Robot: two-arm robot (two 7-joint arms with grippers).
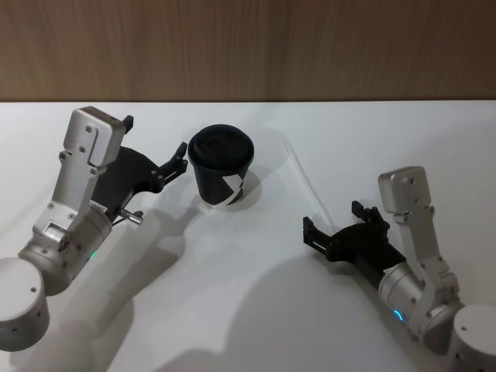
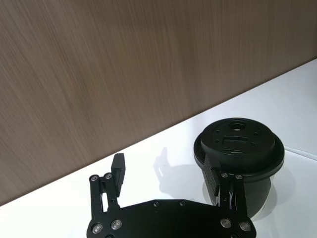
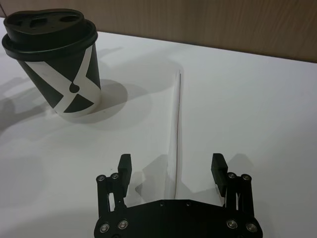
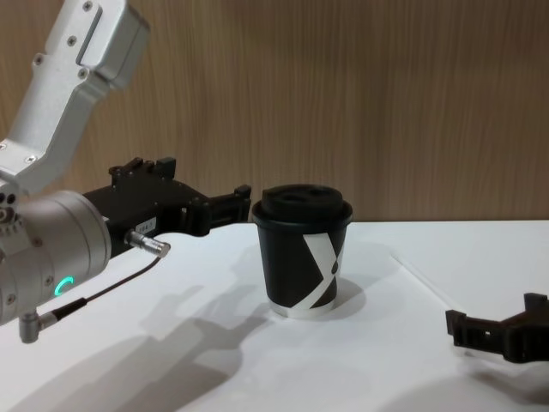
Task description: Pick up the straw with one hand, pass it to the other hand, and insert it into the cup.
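Cup lidded, upright; straw flat beside it

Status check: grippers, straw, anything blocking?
Left gripper open, beside the cup. Right gripper open, lined up on near end of straw. It lies flat on table, ungripped. Nothing across it.

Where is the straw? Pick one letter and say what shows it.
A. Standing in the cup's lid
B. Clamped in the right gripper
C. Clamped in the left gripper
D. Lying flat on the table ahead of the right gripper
D: the straw lies flat on the table, to the right of the cup, running away from the open right gripper, whose fingers are spread on either side of its near end without touching it.
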